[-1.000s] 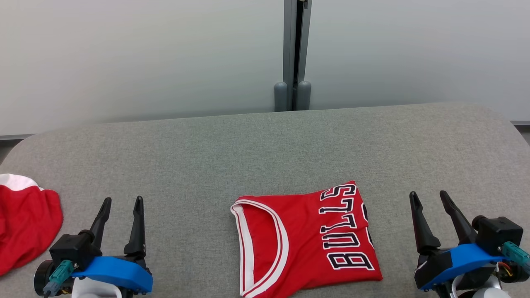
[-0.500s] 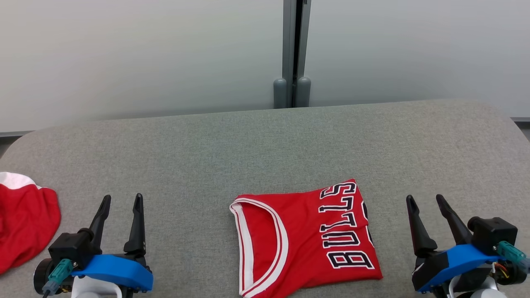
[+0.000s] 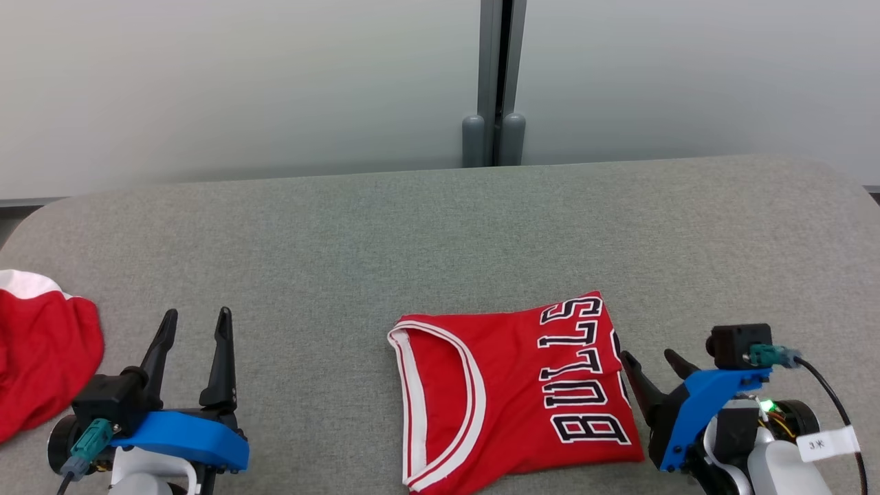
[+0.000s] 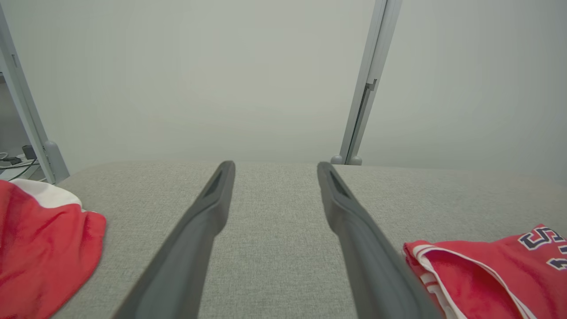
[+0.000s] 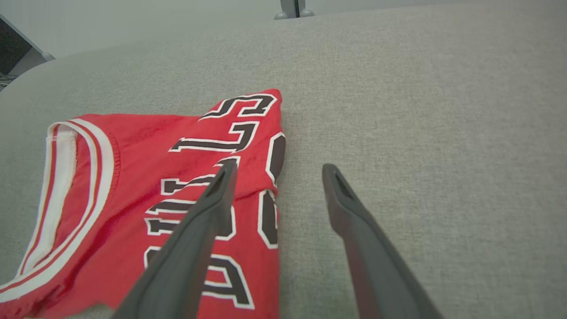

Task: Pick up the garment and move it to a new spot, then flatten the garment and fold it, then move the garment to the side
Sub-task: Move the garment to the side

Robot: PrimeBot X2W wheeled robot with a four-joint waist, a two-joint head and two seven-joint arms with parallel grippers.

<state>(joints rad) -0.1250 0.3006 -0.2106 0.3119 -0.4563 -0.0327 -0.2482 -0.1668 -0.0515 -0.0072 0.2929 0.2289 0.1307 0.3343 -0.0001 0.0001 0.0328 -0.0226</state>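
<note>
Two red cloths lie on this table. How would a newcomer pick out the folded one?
On the grey fabric-covered table, look near the middle of the front edge, beside the robot's open right hand: there lies the folded red jersey. Unlike the rumpled red and white cloth at the left edge, it lies flat and shows white-striped trim and black BULLS lettering.

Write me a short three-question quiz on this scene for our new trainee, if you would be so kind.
1. True or false: the right gripper is shut on the jersey.
2. Which word is printed on the jersey? A) BULLS B) HEAT C) LAKERS
3. What lies on the table to the left of the left gripper?
Key: 1 false, it is open; 2 A; 3 another red garment with a white part.
</note>
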